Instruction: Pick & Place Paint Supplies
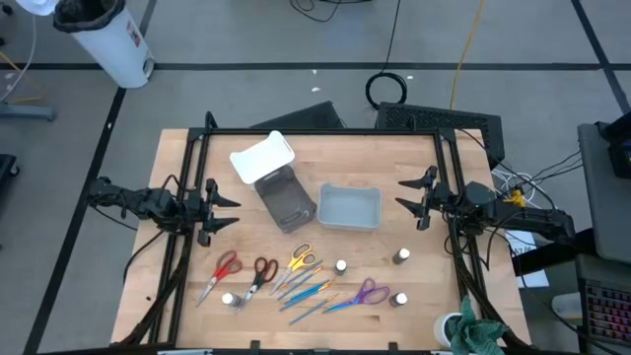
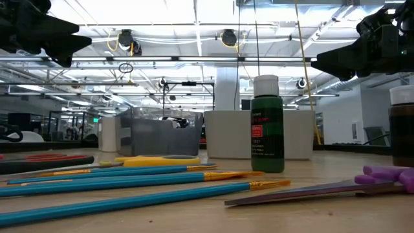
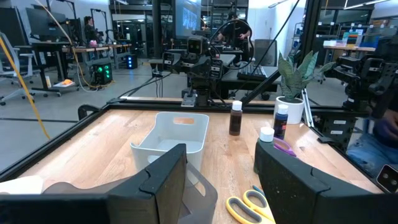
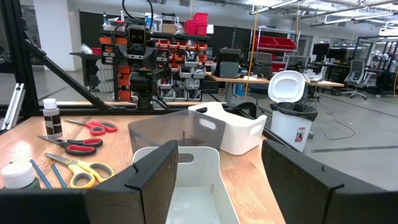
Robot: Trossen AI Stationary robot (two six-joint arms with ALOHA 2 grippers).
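Both arms wait at the table's edges, left gripper (image 1: 229, 209) and right gripper (image 1: 406, 194) spread and empty. The scissors (image 1: 226, 268), brushes (image 1: 306, 294) and bottles (image 1: 401, 256) lie lower centre; best start nearest, lifting one item cleanly.

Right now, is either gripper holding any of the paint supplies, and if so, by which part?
Nothing is held. The left gripper and right gripper both hang open and empty at the table's sides, while the scissors and brushes lie untouched on the table.
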